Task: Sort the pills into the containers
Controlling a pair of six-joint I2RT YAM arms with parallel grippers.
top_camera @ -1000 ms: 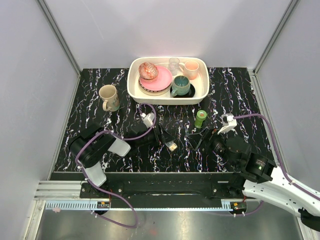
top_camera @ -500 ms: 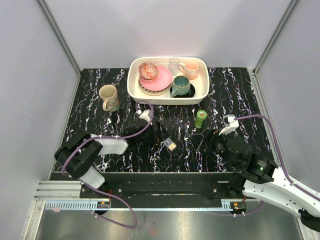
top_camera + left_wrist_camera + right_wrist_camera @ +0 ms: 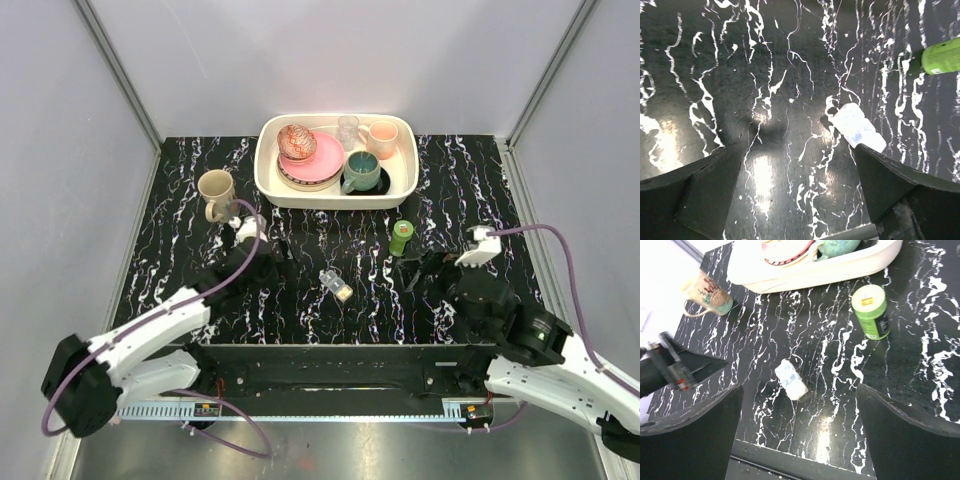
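Observation:
The containers, a short clear plastic strip, lie alone on the black marbled table between the two arms. A faint yellowish spot at the strip's near end may be the pills; I cannot make them out in the wrist views. The strip also shows in the left wrist view and in the right wrist view. My left gripper is open and empty, left of the strip, apart from it. My right gripper is open and empty, right of the strip.
A green bottle stands upright right of the strip, near the right gripper. A beige mug stands at the back left. A white tray with plates, mugs and a glass sits at the back.
My left gripper has drawn back to the left, away from the strip it was beside. My right gripper has drawn back a little to the right. The strip stays on the table.

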